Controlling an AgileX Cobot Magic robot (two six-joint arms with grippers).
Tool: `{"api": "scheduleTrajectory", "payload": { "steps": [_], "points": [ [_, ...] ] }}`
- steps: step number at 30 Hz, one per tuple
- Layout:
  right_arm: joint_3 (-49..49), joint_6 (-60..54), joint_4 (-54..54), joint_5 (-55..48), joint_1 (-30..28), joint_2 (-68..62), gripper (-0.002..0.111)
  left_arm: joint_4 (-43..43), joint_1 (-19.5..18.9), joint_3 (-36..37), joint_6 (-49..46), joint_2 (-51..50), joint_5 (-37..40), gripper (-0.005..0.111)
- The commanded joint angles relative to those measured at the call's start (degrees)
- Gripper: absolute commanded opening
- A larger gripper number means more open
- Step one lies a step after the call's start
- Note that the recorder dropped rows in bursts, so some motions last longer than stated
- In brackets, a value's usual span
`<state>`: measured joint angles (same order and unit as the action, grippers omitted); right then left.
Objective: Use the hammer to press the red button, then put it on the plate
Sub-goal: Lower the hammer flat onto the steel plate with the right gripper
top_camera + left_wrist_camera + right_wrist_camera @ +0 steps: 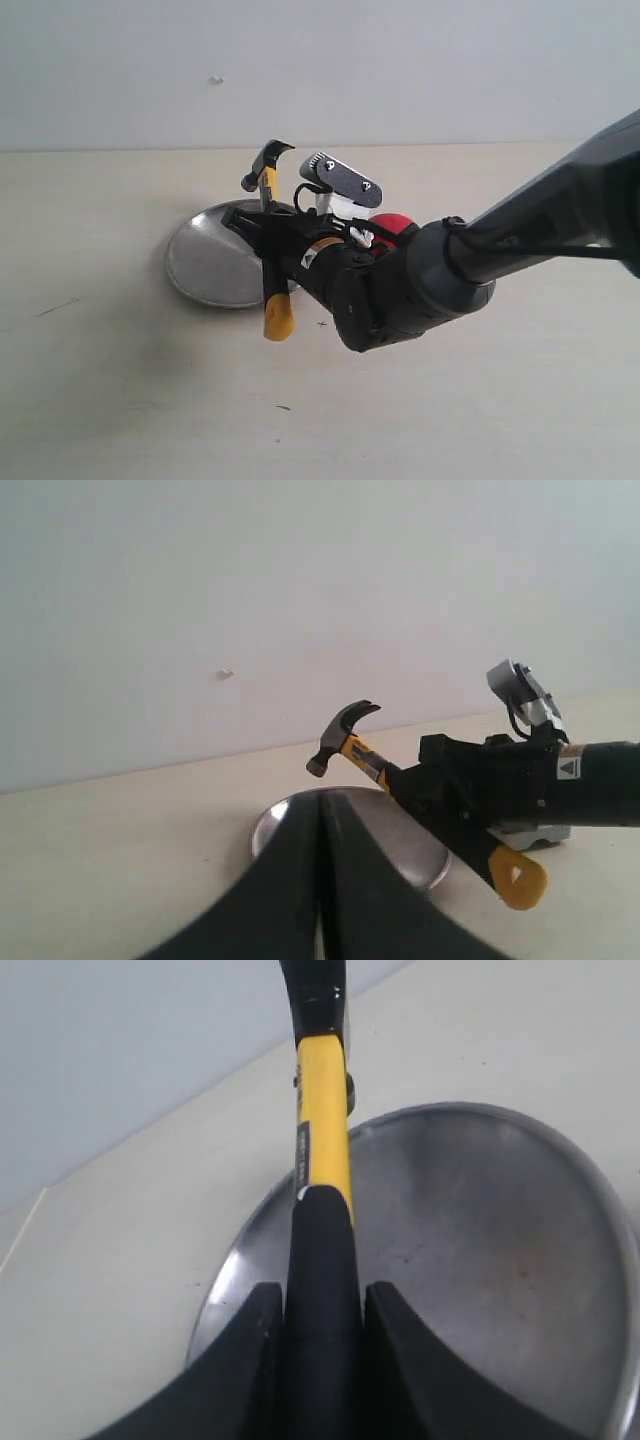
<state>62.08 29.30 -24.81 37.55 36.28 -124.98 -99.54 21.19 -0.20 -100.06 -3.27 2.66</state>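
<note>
My right gripper (262,228) is shut on the hammer's black handle (322,1260) and holds it in the air above the plate's right side. The dark head (268,160) points up and back, and the yellow looped end (278,318) hangs toward the front. The silver plate (205,268) lies on the table with nothing on it. The red button (397,224) shows only as a sliver behind my right arm; its grey base (535,834) peeks out under that arm. My left gripper (322,800) is shut and holds nothing, back from the plate (420,845).
The pale table (120,400) runs back to a plain light wall (300,70). My bulky right arm (520,230) reaches in from the right across the button. Bare tabletop lies left of and in front of the plate.
</note>
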Motion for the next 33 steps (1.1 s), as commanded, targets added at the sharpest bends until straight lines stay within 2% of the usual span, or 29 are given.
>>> {"api": "scheduleTrajectory", "payload": {
  "steps": [1, 17, 24, 33],
  "points": [
    [1.39, 2.25, 1.00, 6.76, 0.01, -1.57, 0.000, -0.40, 0.00, 0.20, -0.09, 0.16, -0.05, 0.000],
    [7.25, 1.62, 0.97, 1.70, 0.01, -5.12, 0.000, -0.40, 0.00, 0.20, -0.09, 0.16, -0.05, 0.000],
    [10.86, -9.58, -2.18, -8.10, 0.01, -5.12, 0.000, -0.40, 0.00, 0.20, -0.09, 0.16, -0.05, 0.000],
    [11.00, -12.46, -8.02, -7.48, 0.01, -5.63, 0.000, -0.40, 0.00, 0.20, -0.09, 0.16, -0.05, 0.000]
  ]
}}
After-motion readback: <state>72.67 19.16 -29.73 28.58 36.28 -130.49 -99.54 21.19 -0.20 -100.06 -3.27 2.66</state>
